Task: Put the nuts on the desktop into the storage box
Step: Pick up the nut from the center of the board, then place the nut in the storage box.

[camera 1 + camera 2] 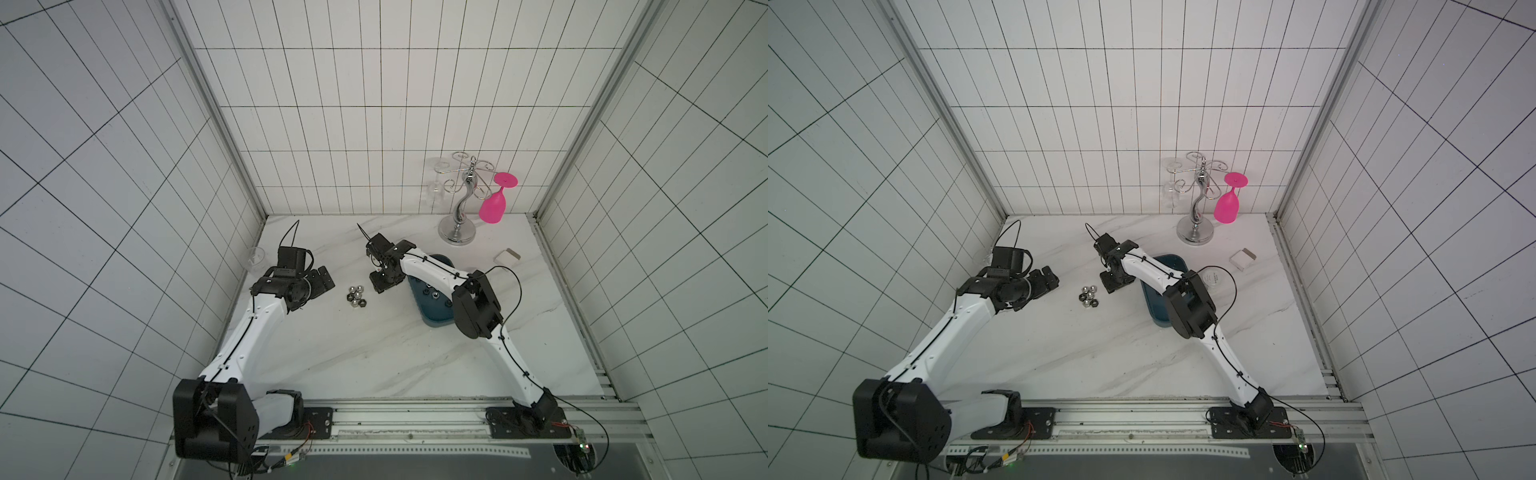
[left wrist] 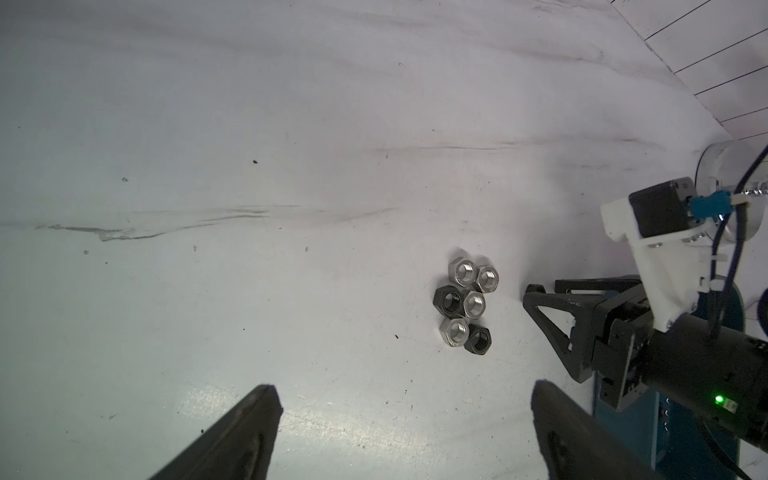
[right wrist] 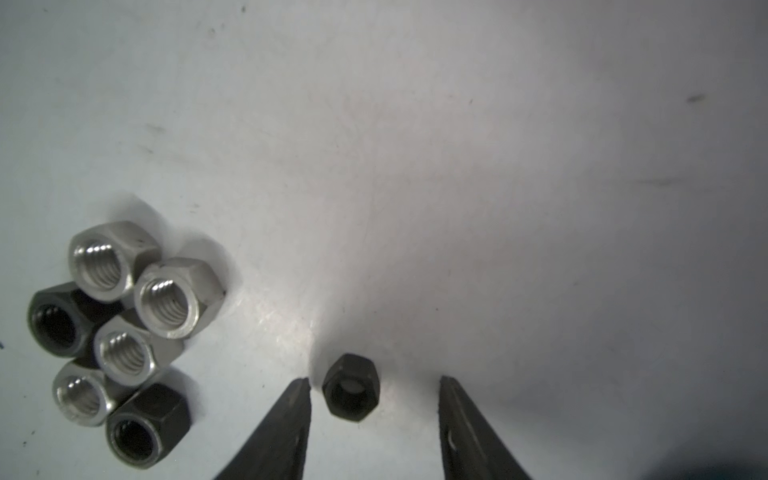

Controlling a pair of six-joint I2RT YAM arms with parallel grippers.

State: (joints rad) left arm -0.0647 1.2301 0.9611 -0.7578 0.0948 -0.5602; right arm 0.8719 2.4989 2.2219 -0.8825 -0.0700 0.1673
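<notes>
Several silver and black nuts (image 1: 356,296) (image 1: 1088,297) lie bunched on the white desktop (image 1: 374,353) between my two arms. The right wrist view shows this cluster (image 3: 124,336) beside my right gripper (image 3: 374,380). That gripper is open, low over the desktop, with a single black nut (image 3: 351,386) lying between its fingertips. A gap shows on each side of that nut. My left gripper (image 2: 403,386) is open and holds nothing, a short way from the cluster (image 2: 465,305). The teal storage box (image 1: 434,322) sits under my right forearm with a few nuts (image 1: 434,295) inside.
A chrome glass rack (image 1: 457,226) with a pink glass (image 1: 494,203) stands at the back right. A small white block (image 1: 508,255) lies right of the box, and a white-lidded jar (image 1: 1212,277) is behind my right elbow. A clear cup (image 1: 254,257) stands at the left wall.
</notes>
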